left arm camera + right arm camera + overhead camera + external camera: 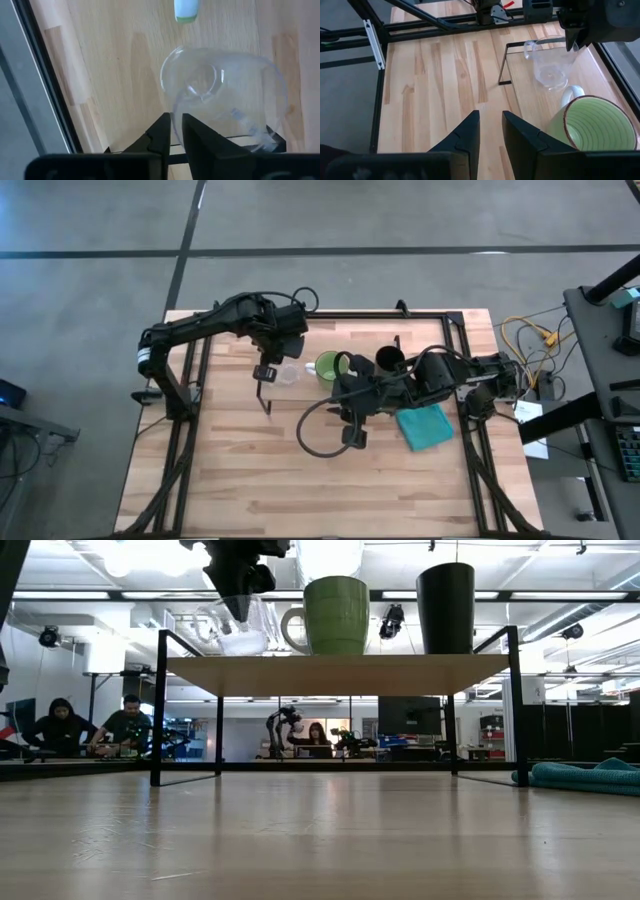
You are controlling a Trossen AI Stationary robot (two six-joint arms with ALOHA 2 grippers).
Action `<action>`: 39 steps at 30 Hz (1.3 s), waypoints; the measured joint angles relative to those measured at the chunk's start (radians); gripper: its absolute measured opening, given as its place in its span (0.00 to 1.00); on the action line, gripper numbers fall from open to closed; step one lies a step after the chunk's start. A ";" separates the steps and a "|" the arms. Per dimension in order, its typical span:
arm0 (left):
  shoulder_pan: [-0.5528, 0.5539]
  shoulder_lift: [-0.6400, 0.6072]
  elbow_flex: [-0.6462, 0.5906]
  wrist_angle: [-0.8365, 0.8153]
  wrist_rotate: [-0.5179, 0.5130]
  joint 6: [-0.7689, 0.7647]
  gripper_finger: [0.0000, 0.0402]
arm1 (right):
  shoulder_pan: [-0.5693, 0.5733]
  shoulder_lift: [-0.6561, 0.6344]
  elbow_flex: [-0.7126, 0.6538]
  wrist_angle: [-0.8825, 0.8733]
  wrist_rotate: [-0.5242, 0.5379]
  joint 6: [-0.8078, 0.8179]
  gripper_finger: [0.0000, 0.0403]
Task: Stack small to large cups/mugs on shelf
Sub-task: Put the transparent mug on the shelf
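While the left arm reaches in from the upper left of the high view, its left gripper (275, 365) hangs over the shelf (340, 673) with its fingers slightly open around the wall of the glass cup (289, 373), which stands at the shelf's left end. From the left wrist view the two dark fingers (162, 137) stand slightly apart at the clear rim. The low view shows the gripper coming down from above onto the cup.

Just beside the glass cup stands the green mug (329, 366), upright, its handle turned toward the glass. Farther right on the shelf stands the black cup (389, 361), also upright.

Across the middle right of the high view the right arm is held high over the desk (250, 480), its right gripper (352, 425) pointing toward the frame's lower centre, fingers a little apart and holding nothing. A blue cloth (424, 426) lies on the desk beside that arm.
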 joint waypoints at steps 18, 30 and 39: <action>0.000 0.000 -0.034 0.027 0.000 0.003 0.12 | 0.000 0.000 0.000 -0.052 0.000 0.003 0.19; 0.000 0.000 -0.060 0.035 -0.002 0.039 0.12 | 0.000 0.000 0.000 -0.052 0.000 -0.012 0.19; -0.003 0.000 -0.059 0.057 -0.002 0.056 0.12 | -0.002 0.000 0.000 -0.052 0.000 -0.030 0.19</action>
